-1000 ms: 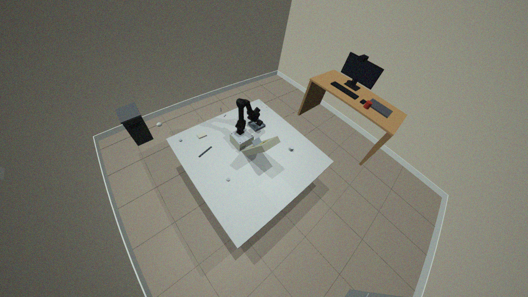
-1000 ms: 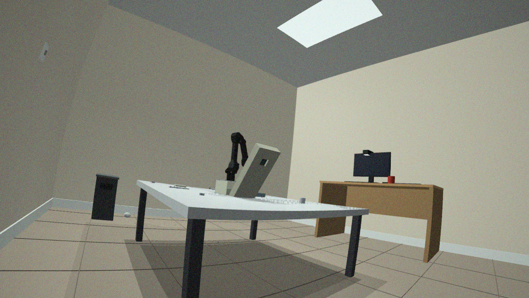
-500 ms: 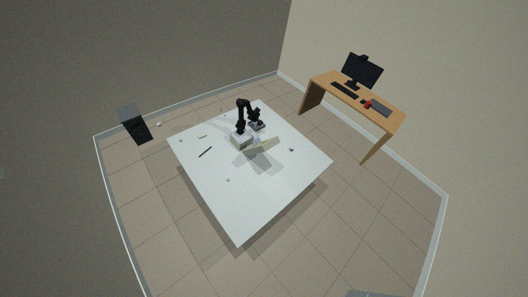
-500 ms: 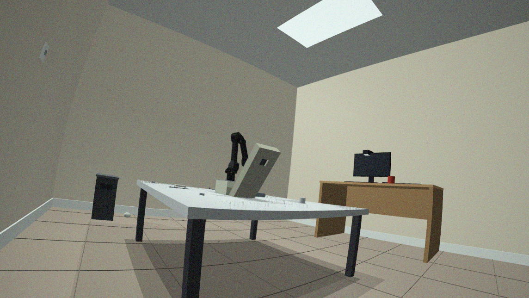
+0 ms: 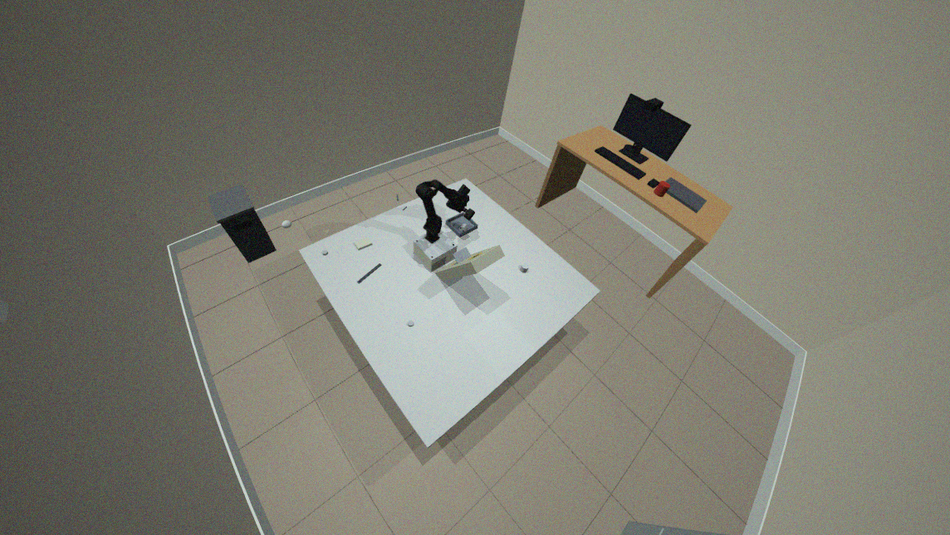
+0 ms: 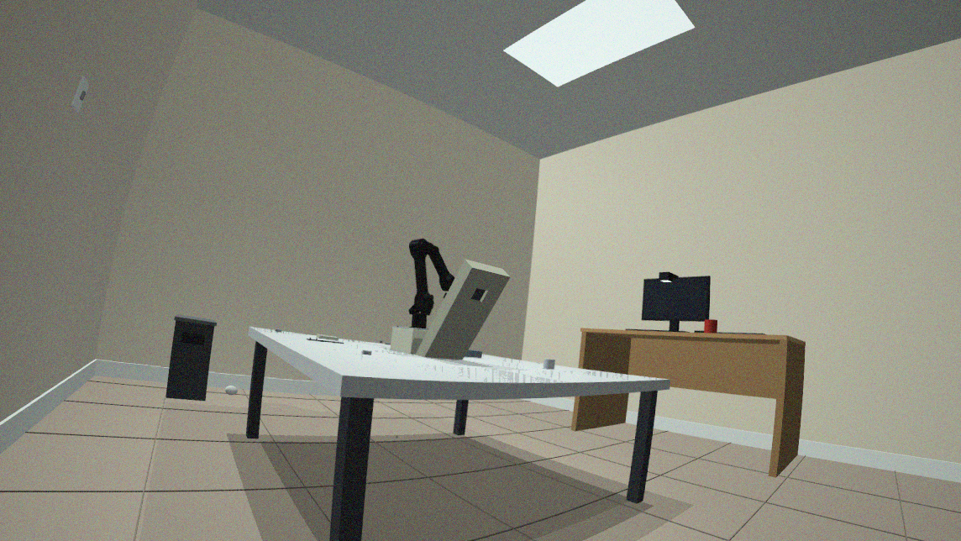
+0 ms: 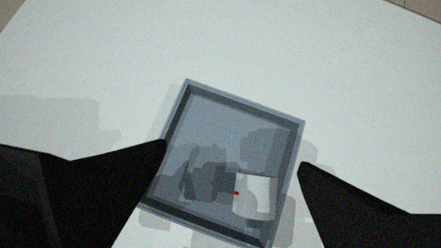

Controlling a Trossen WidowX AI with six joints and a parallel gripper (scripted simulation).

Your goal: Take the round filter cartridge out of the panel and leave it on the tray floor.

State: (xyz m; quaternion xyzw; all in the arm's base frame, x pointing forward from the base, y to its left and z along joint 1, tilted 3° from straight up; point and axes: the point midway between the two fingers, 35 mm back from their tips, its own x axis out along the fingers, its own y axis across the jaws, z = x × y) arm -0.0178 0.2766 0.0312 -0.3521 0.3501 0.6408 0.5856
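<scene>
The pale round filter cartridge (image 7: 250, 204) lies in the grey tray (image 7: 247, 102) (image 5: 462, 234), near its lower right corner in the wrist view. It appears to lie on its side, with a small red mark at its left edge. Its slots do not show. My gripper (image 7: 233, 157) is open and empty above the tray. The fingertips stand wide apart in the wrist view, clear of the cartridge. The tilted service panel (image 5: 488, 257) (image 6: 460, 319) stands beside the arm's base; a square opening shows through its back in the exterior view.
The white table (image 5: 425, 385) (image 6: 302, 359) also bears a dark bar (image 5: 369, 272), a yellowish pad (image 5: 363, 245) and a small grey cylinder (image 5: 523, 269) (image 6: 549, 363). The light base box (image 5: 432, 256) stands under the arm. A wooden desk (image 5: 714, 219) (image 6: 706, 366) stands apart from the table.
</scene>
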